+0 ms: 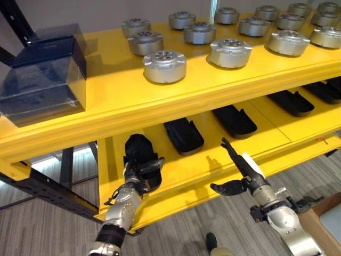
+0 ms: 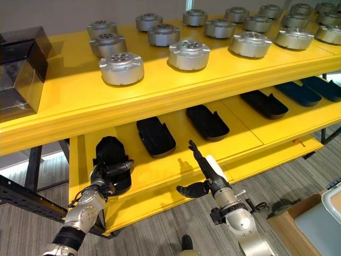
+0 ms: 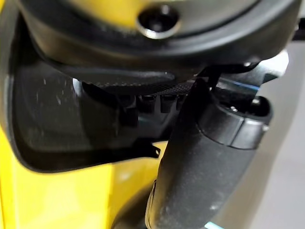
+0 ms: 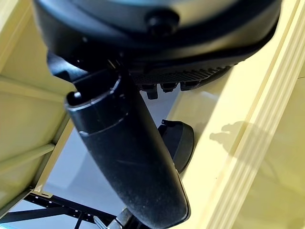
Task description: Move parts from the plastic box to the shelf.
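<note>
Black moulded plastic part [image 1: 139, 160]: an elongated shell-shaped piece lying at the left end of the lower tier of the yellow two-tier metal shelf [image 1: 128, 101], its near end at the tier's front lip. The robot's left hand [image 1: 143, 173] is on this near end, fingers over the part's top and thumb pointing across its front; the left wrist view shows the thumb straight beside the part's dark rim, and whether the fingers actually clasp the part cannot be told.

Further black moulded parts of the same shape: a row along the lower tier to the right, each apart from the next. The nearest two [image 1: 184, 135] [image 1: 235, 121] lie between the held-side part and the shelf's middle; others [image 1: 291, 102] continue towards the right end.

Right hand [image 1: 241, 166]: in front of the lower tier's edge, well apart from the left hand, fingers stretched straight and pointing up towards the shelf, thumb spread out to the side. It holds nothing.

Silver-grey round metal parts [image 1: 164, 66]: disc-shaped housings with rings of holes on top, standing in staggered rows across the upper tier from its middle to its right end.

Row of dark boxes [image 1: 45, 80]: on the upper tier's left end, well apart from the discs. Their contents cannot be made out.

Grey striped carpet floor [image 1: 213, 224]: beneath the shelf.
</note>
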{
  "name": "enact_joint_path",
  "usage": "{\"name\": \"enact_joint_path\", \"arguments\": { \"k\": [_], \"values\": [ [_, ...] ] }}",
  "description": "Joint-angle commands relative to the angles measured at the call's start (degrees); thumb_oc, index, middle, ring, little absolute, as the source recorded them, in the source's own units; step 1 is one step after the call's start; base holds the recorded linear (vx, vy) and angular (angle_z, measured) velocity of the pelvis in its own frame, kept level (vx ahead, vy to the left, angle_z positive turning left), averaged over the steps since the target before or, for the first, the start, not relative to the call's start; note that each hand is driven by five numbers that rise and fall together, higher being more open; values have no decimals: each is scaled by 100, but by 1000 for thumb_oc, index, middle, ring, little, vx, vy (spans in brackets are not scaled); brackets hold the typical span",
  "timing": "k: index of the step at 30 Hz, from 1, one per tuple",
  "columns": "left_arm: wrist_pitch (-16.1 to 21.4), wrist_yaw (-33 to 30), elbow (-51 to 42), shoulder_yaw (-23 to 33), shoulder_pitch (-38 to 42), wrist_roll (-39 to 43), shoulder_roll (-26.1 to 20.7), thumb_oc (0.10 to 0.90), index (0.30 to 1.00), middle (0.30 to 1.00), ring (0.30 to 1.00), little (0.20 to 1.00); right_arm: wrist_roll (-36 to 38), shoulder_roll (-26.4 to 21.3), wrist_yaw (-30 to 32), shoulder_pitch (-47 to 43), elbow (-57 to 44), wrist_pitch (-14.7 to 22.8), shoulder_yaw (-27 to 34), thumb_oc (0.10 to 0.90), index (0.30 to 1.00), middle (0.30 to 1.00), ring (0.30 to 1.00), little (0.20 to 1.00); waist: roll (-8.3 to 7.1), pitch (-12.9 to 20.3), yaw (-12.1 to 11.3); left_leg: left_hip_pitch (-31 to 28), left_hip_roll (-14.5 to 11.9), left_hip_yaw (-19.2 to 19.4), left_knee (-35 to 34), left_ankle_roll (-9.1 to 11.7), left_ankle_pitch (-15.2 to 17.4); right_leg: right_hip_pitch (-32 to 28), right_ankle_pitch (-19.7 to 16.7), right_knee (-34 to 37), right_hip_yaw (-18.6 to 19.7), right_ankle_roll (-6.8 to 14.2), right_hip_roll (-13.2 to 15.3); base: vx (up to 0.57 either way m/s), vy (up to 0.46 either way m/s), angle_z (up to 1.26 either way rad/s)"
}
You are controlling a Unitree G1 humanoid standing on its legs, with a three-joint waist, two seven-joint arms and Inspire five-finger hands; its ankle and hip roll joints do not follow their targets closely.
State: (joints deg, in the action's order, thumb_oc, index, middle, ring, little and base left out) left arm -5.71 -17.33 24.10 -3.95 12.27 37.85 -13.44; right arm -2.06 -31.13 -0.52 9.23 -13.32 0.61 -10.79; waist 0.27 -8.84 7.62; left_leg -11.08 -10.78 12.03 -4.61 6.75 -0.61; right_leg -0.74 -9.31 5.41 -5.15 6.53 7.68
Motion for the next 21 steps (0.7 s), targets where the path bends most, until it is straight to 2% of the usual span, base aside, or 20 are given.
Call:
{"name": "enact_joint_path", "arguments": {
  "k": [1, 10, 21],
  "values": [
    [571, -138, 324, 196, 633, -106, -194, 900, 1000, 1000, 1000, 1000, 0, 75, 347, -211, -868, 555, 370, 900, 1000, 1000, 1000, 1000, -325, 205, -31, -49, 54, -220, 228, -58, 143, -454, 505, -309, -401, 247, 377, 0, 0, 0],
    [790, -289, 1000, 699, 566, 398, 103, 900, 1000, 1000, 1000, 1000, 50, 93, 473, -195, -785, 650, 310, 900, 1000, 1000, 1000, 1000, -407, 182, -78, -39, 33, -212, 269, -46, 163, -478, 519, -299, -398, 249, 370, 0, 0, 0],
    [928, -418, 1399, 908, 651, 667, 280, 900, 1000, 1000, 1000, 1000, 54, 56, 621, -198, -747, 724, 268, 900, 1000, 1000, 1000, 1000, -470, 182, -105, -27, 17, -207, 309, -36, 177, -487, 522, -305, -401, 241, 367, 0, 0, 0]
  ]
}}
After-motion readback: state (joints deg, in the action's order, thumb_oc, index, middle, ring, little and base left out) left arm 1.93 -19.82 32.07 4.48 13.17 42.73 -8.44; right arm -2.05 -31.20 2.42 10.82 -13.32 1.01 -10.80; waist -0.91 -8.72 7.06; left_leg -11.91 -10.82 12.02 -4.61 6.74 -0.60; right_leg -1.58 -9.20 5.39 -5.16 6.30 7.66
